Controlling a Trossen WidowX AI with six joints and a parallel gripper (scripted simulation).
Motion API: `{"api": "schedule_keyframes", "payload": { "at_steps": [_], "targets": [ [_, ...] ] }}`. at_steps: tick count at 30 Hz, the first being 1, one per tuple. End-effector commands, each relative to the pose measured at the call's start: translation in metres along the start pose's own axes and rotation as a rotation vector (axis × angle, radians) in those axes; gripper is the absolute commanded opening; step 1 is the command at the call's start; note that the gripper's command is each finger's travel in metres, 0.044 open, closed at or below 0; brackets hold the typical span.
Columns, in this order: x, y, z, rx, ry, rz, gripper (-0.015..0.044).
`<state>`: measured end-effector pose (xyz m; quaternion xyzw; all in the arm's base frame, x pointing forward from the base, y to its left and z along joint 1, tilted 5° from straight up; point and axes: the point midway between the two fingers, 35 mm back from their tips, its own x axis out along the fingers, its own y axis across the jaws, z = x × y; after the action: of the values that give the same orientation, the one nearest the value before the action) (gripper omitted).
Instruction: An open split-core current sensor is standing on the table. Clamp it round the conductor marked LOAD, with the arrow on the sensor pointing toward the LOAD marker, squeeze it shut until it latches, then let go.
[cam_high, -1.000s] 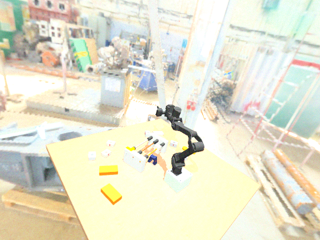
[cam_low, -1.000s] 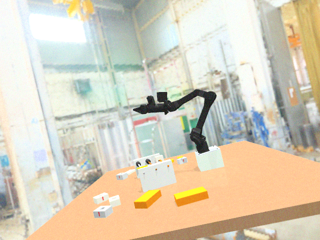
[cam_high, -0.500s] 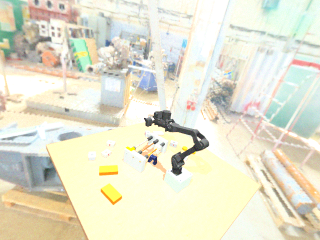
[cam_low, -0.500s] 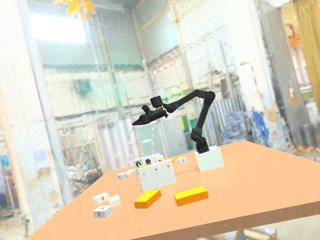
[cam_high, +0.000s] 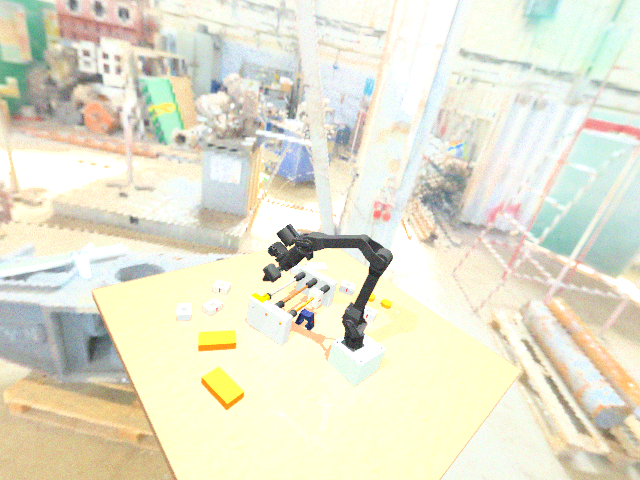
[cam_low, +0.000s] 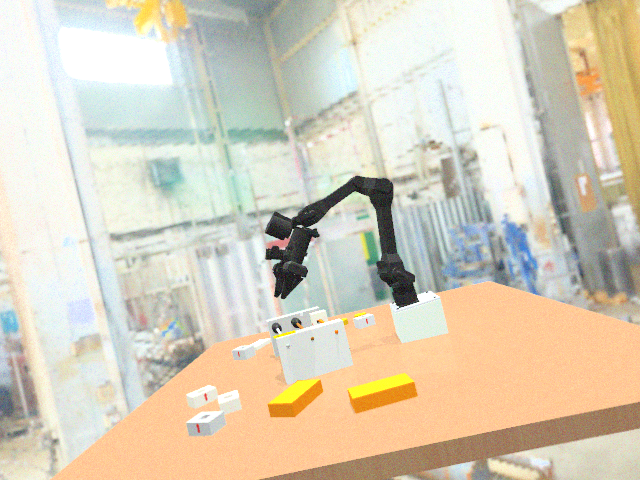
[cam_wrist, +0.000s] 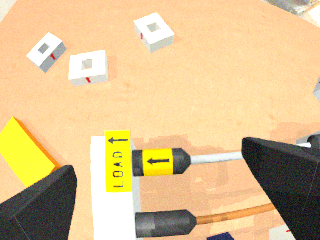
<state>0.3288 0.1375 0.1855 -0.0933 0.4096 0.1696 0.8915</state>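
Judging by how things lie, none of the clamping is done: the dark blue sensor (cam_high: 308, 315) (cam_wrist: 220, 237) stands on the table (cam_high: 336, 423) (cam_low: 491, 361) (cam_wrist: 225, 75) just beside the white stand (cam_high: 268, 322) (cam_low: 315, 353) (cam_wrist: 114, 215), apart from the pale LOAD wire (cam_high: 285, 285) (cam_low: 279, 331) (cam_wrist: 217, 157). That wire runs along one outer side of the stand, and its yellow LOAD label (cam_high: 262, 297) (cam_low: 283, 335) (cam_wrist: 118, 161) sits on top of the stand's end panel. The gripper (cam_high: 267, 279) (cam_low: 279, 296) (cam_wrist: 160, 160) hangs above the stand, fingers spread wide with nothing between them. Still left, then, are picking up the sensor, turning its arrow toward the label (I cannot make that arrow out from here), fitting it round the wire, squeezing until it latches, and letting go
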Motion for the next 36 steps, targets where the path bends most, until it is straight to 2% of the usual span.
{"api": "schedule_keyframes", "payload": {
  "at_steps": [1,21,22,26,33,36],
  "targets": [
    [0.010,0.032,-0.020,-0.070,0.200,0.038,0.0440],
    [0.010,0.032,-0.020,-0.070,0.200,0.038,0.0440],
    [0.009,0.029,-0.021,-0.070,0.202,0.036,0.0414],
    [0.006,-0.014,-0.065,-0.056,0.250,0.010,0.0321],
    [-0.007,-0.068,-0.170,-0.007,0.334,-0.013,0.0321],
    [-0.009,-0.073,-0.193,0.006,0.348,-0.013,0.0321]
  ]
}}
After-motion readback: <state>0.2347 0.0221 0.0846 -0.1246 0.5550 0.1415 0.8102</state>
